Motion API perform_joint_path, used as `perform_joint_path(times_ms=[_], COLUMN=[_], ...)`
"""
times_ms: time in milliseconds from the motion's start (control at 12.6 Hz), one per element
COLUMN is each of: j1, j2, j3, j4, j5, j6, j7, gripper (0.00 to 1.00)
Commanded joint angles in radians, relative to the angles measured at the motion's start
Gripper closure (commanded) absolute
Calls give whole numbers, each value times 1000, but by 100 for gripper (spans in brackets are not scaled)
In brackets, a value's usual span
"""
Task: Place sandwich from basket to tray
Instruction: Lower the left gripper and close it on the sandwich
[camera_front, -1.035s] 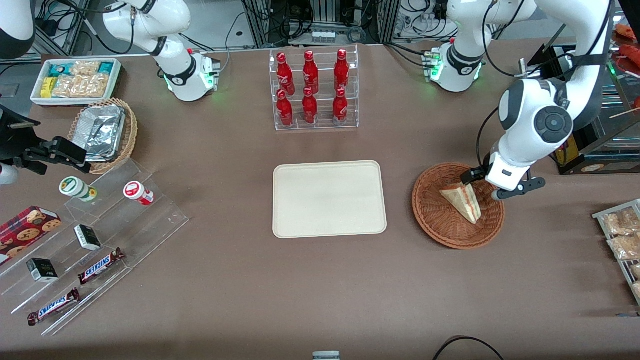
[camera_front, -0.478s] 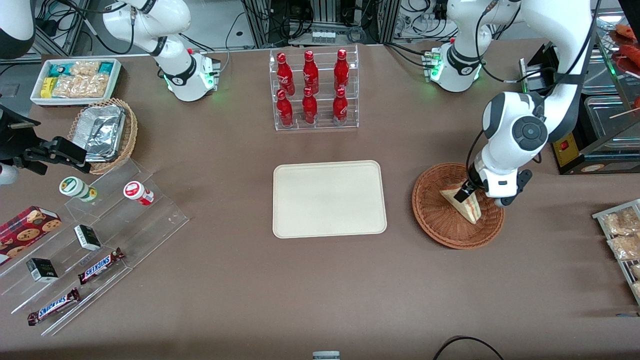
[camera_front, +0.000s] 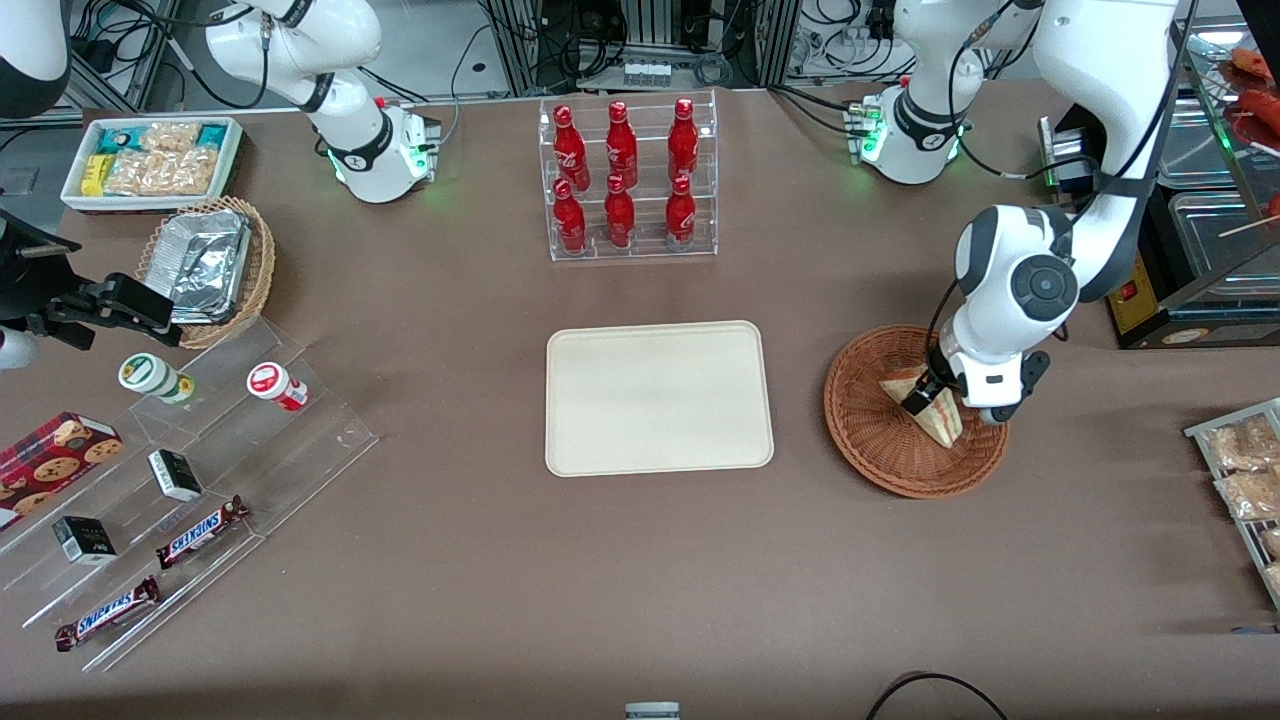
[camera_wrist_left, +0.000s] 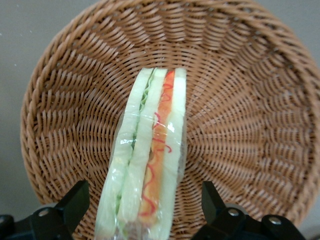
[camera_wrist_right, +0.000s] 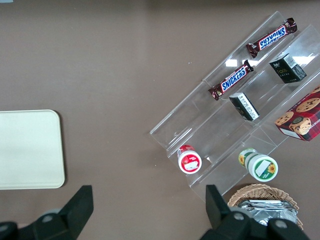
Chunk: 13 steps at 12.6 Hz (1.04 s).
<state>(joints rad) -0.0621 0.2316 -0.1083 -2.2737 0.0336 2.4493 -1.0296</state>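
Sandwich (camera_wrist_left: 150, 150) first: it is a small triangle wedge of pale bread in clear wrap, with green and red-orange layers along its cut edge. It lies in the round reddish-brown woven basket (camera_front: 880, 440), which sits in the right part of the front view, a bit below the middle.

My gripper (camera_front: 928, 392) is still above that basket, right over the sandwich. My two black fingers (camera_wrist_left: 75, 202) are spread wide, one on each side of the wedge. There is a gap between each finger and the bread, so I am not squeezing it. In the front view one dark finger shows against the bread near the upper end of the wedge, and my white wrist covers part of the basket rim.

The flat cream rectangle tray (camera_front: 659, 397) with round corners sits in the middle of the front view. It is well apart from the basket, toward the parked arm's end of the table.

Above the tray in the front view stands a clear rack of six red bottles (camera_front: 625, 175). In the lower left of that view is a clear stepped stand (camera_front: 190, 500) with chocolate bars, small dark boxes and two little round tubs on it. A tan wicker basket of foil containers (camera_front: 205, 265) sits in the upper left.
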Motion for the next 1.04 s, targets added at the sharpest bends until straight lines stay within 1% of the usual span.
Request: perform_joint_path(times_ms=[0, 80, 159, 319, 398, 558, 717, 796, 956], j1=[1, 1, 1, -2, -2, -5, -5, -5, -5], j2=[6, 0, -8, -40, -54, -55, -22, -8, 49], j3=[-1, -1, -1, -1, -1, -7, -63, -91, -181], j4=[-3, -1, 5, 29, 64, 187, 307, 339, 410], j5=[-4, -4, -4, 5, 5, 3, 3, 2, 2], j6=[7, -12, -38, -107, -181, -396, -516, -539, -561], j7=[-41, -32, -27, -9, 32, 110, 166, 208, 276], gripper=[57, 86, 91, 94, 94, 94, 95, 95, 96])
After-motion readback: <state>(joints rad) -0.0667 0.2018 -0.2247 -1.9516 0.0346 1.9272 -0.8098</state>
